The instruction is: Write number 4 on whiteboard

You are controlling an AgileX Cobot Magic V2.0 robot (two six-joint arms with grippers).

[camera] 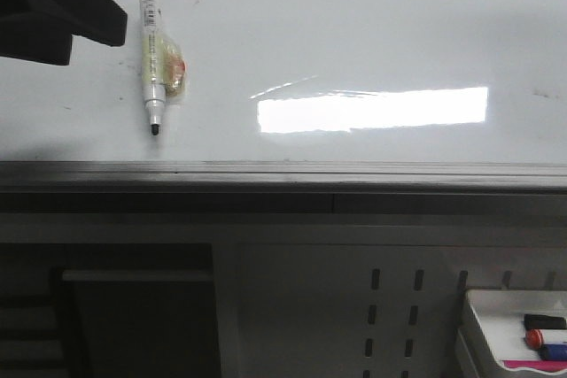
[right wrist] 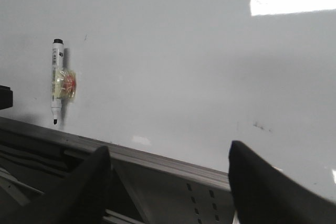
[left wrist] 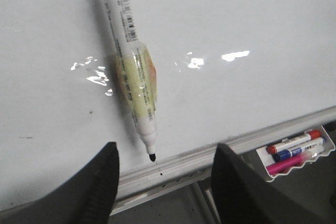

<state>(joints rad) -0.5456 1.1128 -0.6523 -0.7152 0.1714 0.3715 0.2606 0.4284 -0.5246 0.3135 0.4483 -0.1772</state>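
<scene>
I see both claws spread apart and empty. The uncapped marker point(left wrist: 130, 72) lies on the whiteboard point(left wrist: 252, 14) just ahead of my left claw point(left wrist: 165, 182), well off from my right claw point(right wrist: 168, 182); no number 4 drawn yet

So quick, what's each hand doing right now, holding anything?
Left hand: open, holding nothing; the marker lies on the whiteboard ahead of it.
Right hand: open, empty.
</scene>
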